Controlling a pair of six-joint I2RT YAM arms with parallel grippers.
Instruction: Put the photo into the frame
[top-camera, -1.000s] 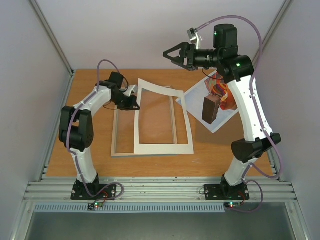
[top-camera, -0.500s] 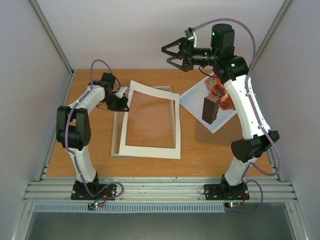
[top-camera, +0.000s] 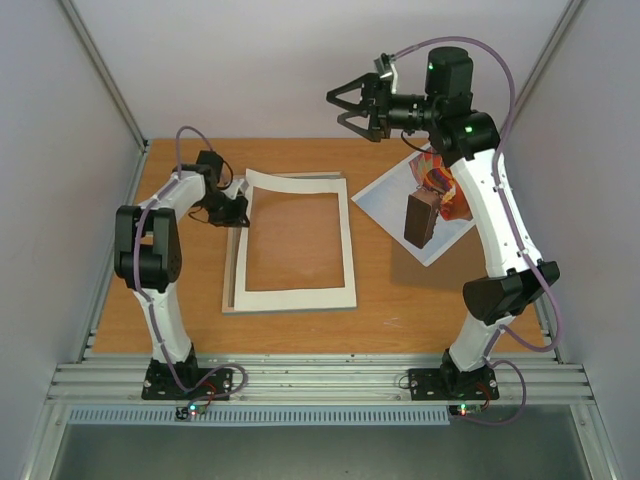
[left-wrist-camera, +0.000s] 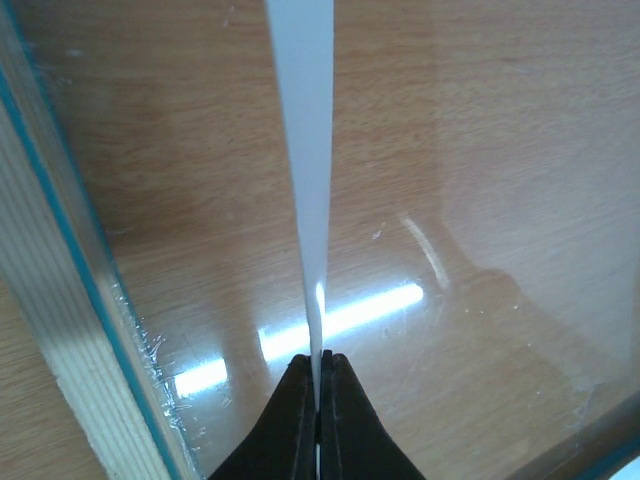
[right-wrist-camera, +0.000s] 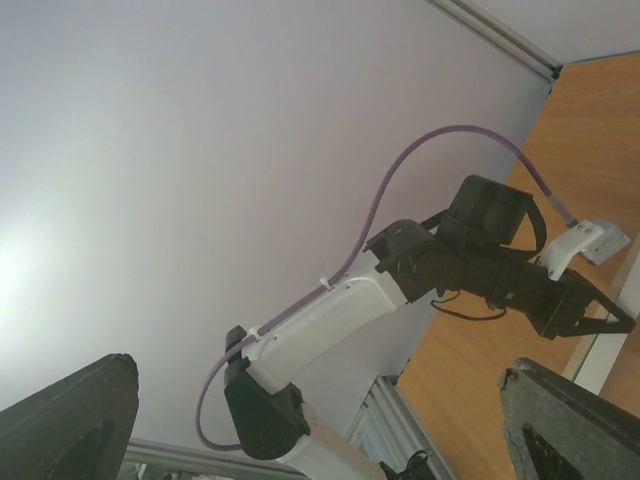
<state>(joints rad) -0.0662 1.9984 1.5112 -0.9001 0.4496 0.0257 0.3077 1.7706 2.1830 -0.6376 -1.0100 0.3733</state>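
The frame (top-camera: 229, 275) lies flat at table centre-left, its pale rail showing beside the white card mat (top-camera: 296, 297) that lies over it. My left gripper (top-camera: 240, 212) is shut on the mat's left edge near its far corner. In the left wrist view the black fingers (left-wrist-camera: 300, 400) pinch the thin white mat edge (left-wrist-camera: 308, 150) above the clear pane, with the frame's turquoise edge (left-wrist-camera: 75, 250) at left. The photo (top-camera: 392, 195) lies at the right, partly hidden by my right arm. My right gripper (top-camera: 338, 107) is open and empty, held high above the table's far side.
A brown block-like object (top-camera: 420, 218) stands on the photo sheet. Grey walls close in the table on the left, far and right sides. An aluminium rail (top-camera: 320, 380) carries both arm bases at the near edge. The right wrist view shows my left arm (right-wrist-camera: 330, 320).
My left gripper has pulled the mat leftward and lowered it, so it now lies squarely over the frame. The right arm has barely moved.
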